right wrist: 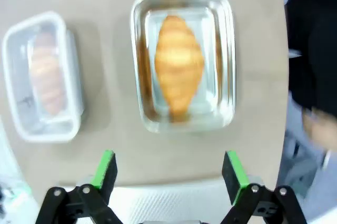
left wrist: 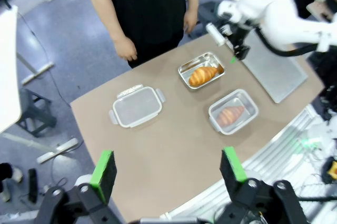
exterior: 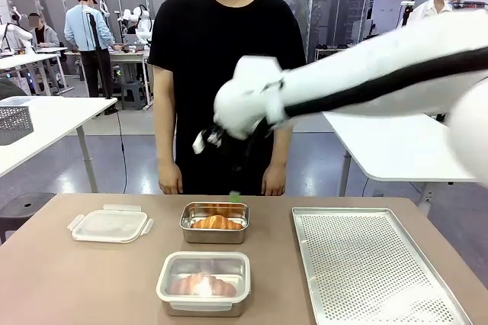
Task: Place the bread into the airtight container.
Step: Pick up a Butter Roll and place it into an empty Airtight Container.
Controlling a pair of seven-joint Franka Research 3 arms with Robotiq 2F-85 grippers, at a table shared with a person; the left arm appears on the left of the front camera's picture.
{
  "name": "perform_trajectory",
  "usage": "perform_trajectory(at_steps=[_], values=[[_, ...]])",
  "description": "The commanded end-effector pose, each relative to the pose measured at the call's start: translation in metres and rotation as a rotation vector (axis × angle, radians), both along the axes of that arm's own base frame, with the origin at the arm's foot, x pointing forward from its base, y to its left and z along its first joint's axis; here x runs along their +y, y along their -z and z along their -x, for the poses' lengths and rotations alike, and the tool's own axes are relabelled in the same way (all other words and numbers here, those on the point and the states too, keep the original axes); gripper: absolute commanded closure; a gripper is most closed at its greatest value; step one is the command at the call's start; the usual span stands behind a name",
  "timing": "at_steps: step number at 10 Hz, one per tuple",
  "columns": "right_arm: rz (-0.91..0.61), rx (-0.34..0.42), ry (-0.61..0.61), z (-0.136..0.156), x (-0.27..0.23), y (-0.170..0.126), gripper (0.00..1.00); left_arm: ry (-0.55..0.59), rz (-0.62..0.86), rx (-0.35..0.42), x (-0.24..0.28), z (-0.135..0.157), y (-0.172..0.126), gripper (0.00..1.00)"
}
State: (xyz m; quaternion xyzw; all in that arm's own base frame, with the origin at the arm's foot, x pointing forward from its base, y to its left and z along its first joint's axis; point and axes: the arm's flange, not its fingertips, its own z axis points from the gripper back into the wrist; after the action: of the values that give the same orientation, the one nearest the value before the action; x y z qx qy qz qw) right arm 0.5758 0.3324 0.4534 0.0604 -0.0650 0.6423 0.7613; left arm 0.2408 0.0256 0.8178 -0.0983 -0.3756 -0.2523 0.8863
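On the brown worktop (exterior: 91,279), starting at the left, a clear plastic lid with snap tabs (exterior: 110,226) lies by itself, well apart from both containers. If it has to go on later, nothing is lined up for that yet.

In the middle, a golden-brown croissant (exterior: 217,223) rests in the open steel container (exterior: 215,222) on the far side, nearest the person. Nearer the robot sits a second steel container under a cloudy plastic lid (exterior: 203,282), with another croissant inside (exterior: 202,285). The bread therefore looks already boxed, and the risk is a needless grab: the right pincer (right wrist: 171,174) hangs directly above the open container with its jaws spread wide and nothing between them. Coming down from here, the pads (right wrist: 105,169) could strike the container's rim, skid the light tin across the worktop or crush the soft pastry. The person's hands (exterior: 170,180) hang close behind that container, so an overshoot toward the far edge could meet them.

On the right lies a perforated metal baking tray (exterior: 366,264), just beside the containers; a sideways sweep of the arm could catch its raised edge.

The left pincer (left wrist: 168,174) is high above the worktop, released and empty.
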Motion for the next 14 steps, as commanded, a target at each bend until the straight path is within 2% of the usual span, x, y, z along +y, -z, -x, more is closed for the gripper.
perform_trajectory(at_steps=[1,2,3,5,7,8,9,11,12,14], values=[[-0.06,-0.022,0.167,0.065,-0.096,-0.06,0.0,0.007,0.001,-0.001,-0.001,0.0,-0.001,0.0],[-0.099,-0.053,0.231,0.084,-0.129,-0.08,0.0,0.007,0.001,-0.001,-0.001,0.0,-0.001,0.0],[-0.062,-0.071,0.295,0.109,-0.165,-0.094,0.0,0.007,0.001,-0.001,-0.001,0.0,-0.001,0.0],[-0.095,-0.131,0.471,0.174,-0.235,-0.12,0.0,0.007,0.001,-0.001,-0.001,0.0,-0.001,0.0],[-0.216,-0.168,0.635,0.246,-0.305,-0.148,0.0,0.007,0.001,-0.001,-0.001,0.0,-0.001,0.0],[-0.279,-0.188,0.702,0.271,-0.336,-0.156,0.0,0.007,0.001,-0.001,-0.001,0.0,-0.001,0.0],[-0.355,-0.241,0.709,0.291,-0.356,-0.171,0.0,0.007,0.001,-0.001,-0.001,0.0,-0.001,0.0],[-0.357,-0.335,0.75,0.321,-0.358,-0.207,0.0,0.007,0.001,-0.001,-0.001,0.0,-0.001,0.0],[-0.381,-0.381,0.729,0.331,-0.358,-0.227,0.0,0.007,0.001,-0.001,-0.001,0.0,-0.001,0.0],[-0.312,-0.471,0.717,0.354,-0.336,-0.297,0.0,0.007,0.001,-0.001,-0.001,0.0,-0.001,0.0]])
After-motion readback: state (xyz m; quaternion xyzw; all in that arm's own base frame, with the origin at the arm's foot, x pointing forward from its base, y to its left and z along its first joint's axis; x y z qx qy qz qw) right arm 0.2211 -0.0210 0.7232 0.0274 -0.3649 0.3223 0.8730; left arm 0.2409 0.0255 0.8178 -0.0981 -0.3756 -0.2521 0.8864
